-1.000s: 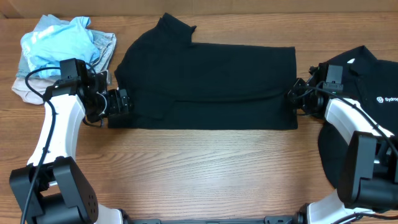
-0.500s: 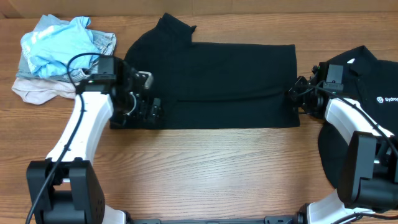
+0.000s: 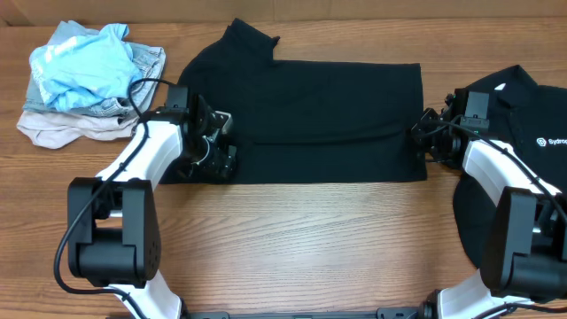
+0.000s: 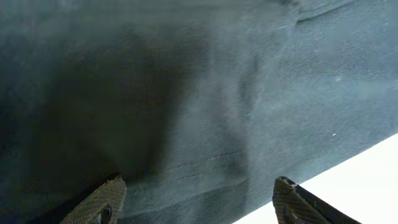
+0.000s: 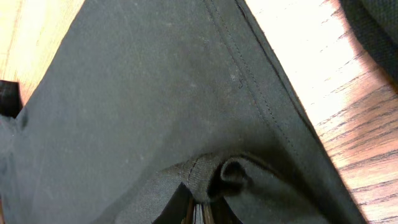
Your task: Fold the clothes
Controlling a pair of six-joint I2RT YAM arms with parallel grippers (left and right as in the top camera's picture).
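free: bare table front strip | blocked: garment pile left-rear, collared shirt right

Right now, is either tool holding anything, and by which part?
Right tool pinches a fold at the hem of the spread black shirt; left tool is open, holding nothing.

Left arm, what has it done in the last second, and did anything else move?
The left gripper slid right, from the black shirt's left edge inward over the fabric, jaws open. The right gripper stayed shut on the shirt's right edge; the clothes pile did not move.
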